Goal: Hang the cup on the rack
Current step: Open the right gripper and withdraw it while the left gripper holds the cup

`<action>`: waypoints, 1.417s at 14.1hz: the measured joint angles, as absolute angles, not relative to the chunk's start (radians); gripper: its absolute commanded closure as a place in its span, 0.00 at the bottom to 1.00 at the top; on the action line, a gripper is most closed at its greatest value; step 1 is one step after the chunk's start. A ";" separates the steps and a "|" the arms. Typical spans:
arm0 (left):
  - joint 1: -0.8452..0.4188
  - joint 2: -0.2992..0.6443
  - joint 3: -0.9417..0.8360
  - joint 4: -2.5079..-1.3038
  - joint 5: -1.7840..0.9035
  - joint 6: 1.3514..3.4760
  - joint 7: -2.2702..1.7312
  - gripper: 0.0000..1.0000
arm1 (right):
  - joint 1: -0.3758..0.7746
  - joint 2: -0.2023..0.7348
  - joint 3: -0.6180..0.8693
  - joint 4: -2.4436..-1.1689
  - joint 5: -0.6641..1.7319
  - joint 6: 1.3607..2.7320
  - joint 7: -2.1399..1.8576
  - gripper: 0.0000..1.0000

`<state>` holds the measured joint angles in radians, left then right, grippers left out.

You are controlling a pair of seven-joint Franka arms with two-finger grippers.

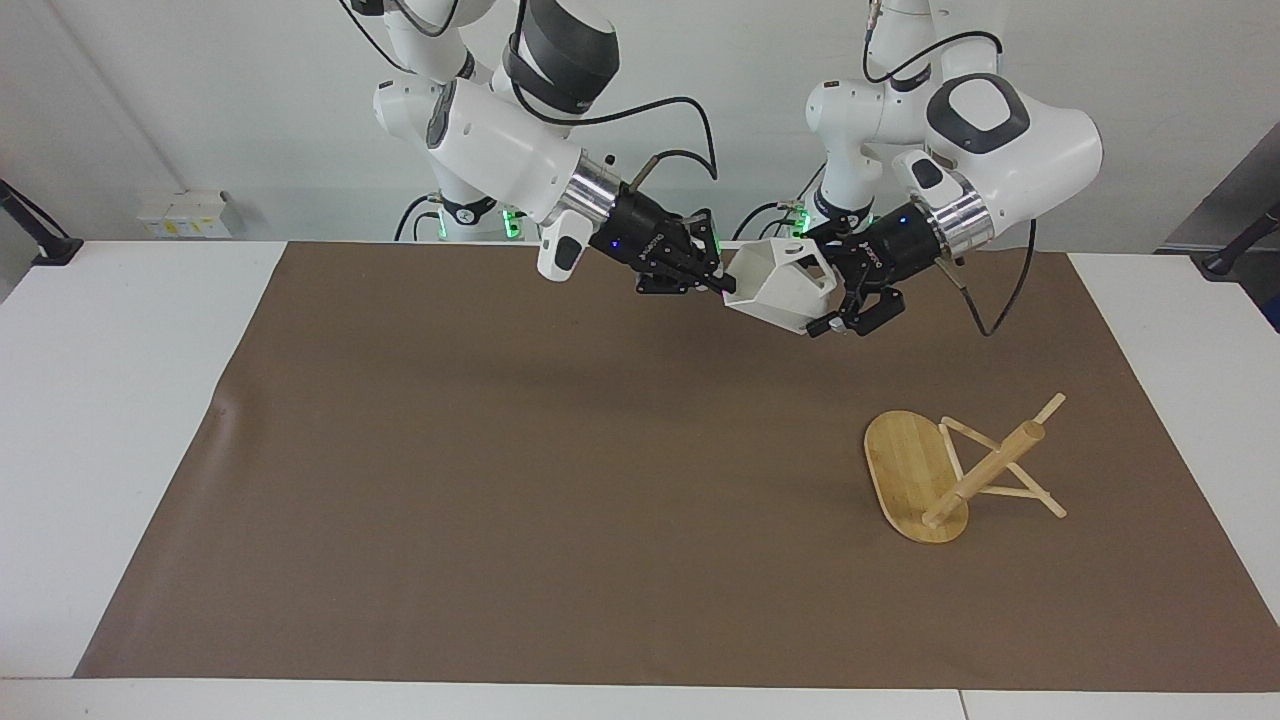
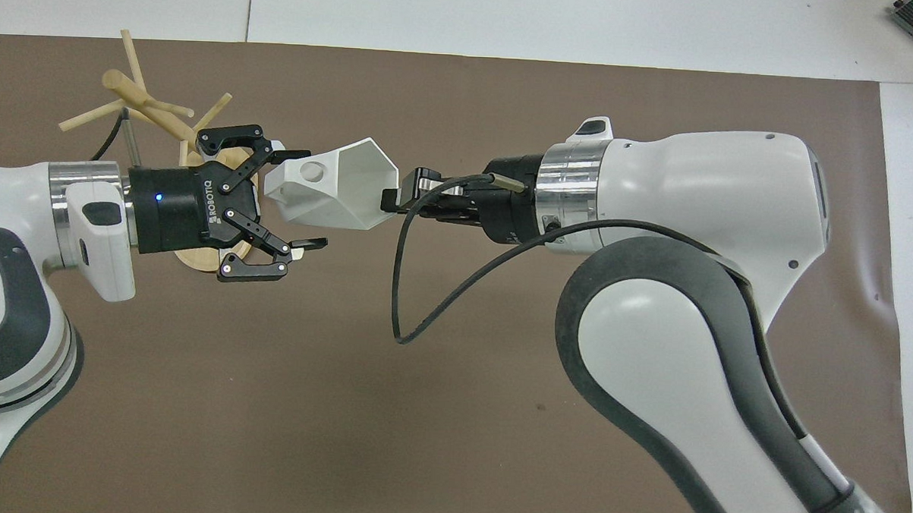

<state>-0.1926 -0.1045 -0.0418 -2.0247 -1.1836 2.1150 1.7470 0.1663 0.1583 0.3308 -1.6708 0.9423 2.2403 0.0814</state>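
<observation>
I see the cup (image 1: 780, 285) held in the air over the worktop (image 1: 500, 480) by the right tool (image 2: 392, 199), clamped on its rim. The left tool (image 2: 295, 198), marked "ROBOTIQ", is spread wide at the cup's handle end. The rack (image 1: 950, 470) stands upright toward the left arm's end.

1. The cup (image 1: 783, 284) hangs in the air above the brown mat (image 1: 500, 480), over the desk edge where the 2 robots stand.
2. The right gripper (image 1: 722, 285) pinches the cup's rim.
3. The left gripper (image 1: 835, 305) sits spread wide at the cup's handle side.
4. The rack (image 1: 945, 472) stands upright on the mat, toward the left arm's end of the desk.
</observation>
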 measured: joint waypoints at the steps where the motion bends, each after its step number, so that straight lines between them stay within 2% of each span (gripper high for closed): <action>1: -0.193 -0.105 -0.042 -2.025 -1.184 2.115 1.747 0.00 | 0.166 0.158 0.331 -1.671 0.942 2.240 0.081 1.00; 5: -0.193 -0.105 -0.042 -2.025 -1.184 2.115 1.742 0.00 | 0.166 0.158 0.331 -1.671 0.942 2.240 0.081 1.00; 6: -0.193 -0.105 -0.042 -2.025 -1.184 2.115 1.738 0.12 | 0.166 0.158 0.331 -1.671 0.942 2.240 0.081 1.00; 7: -0.193 -0.105 -0.042 -2.025 -1.184 2.115 1.736 0.41 | 0.166 0.158 0.331 -1.671 0.942 2.240 0.081 1.00; 8: -0.193 -0.105 -0.042 -2.025 -1.184 2.115 1.735 0.98 | 0.166 0.158 0.331 -1.671 0.942 2.240 0.081 1.00; 15: -0.193 -0.105 -0.041 -2.027 -1.182 2.111 1.726 1.00 | 0.165 0.159 0.331 -1.672 0.942 2.241 0.076 1.00; 16: -0.193 -0.105 -0.041 -2.027 -1.182 2.111 1.725 1.00 | 0.165 0.159 0.331 -1.672 0.942 2.241 0.076 0.92; 17: -0.193 -0.105 -0.041 -2.027 -1.181 2.111 1.725 1.00 | 0.165 0.159 0.331 -1.672 0.942 2.242 0.076 0.66; 18: -0.192 -0.105 -0.041 -2.028 -1.178 2.112 1.721 1.00 | 0.165 0.158 0.331 -1.672 0.943 2.243 0.076 0.49; 19: -0.192 -0.105 -0.040 -2.029 -1.176 2.113 1.718 1.00 | 0.165 0.158 0.331 -1.672 0.943 2.244 0.076 0.17; 20: -0.192 -0.105 -0.038 -2.029 -1.175 2.114 1.712 1.00 | 0.164 0.158 0.330 -1.672 0.943 2.245 0.076 0.00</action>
<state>-0.1918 -0.1047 -0.0380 -2.0291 -1.1753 2.1145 1.7117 0.1645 0.1584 0.3305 -1.6719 0.9426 2.2447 0.0758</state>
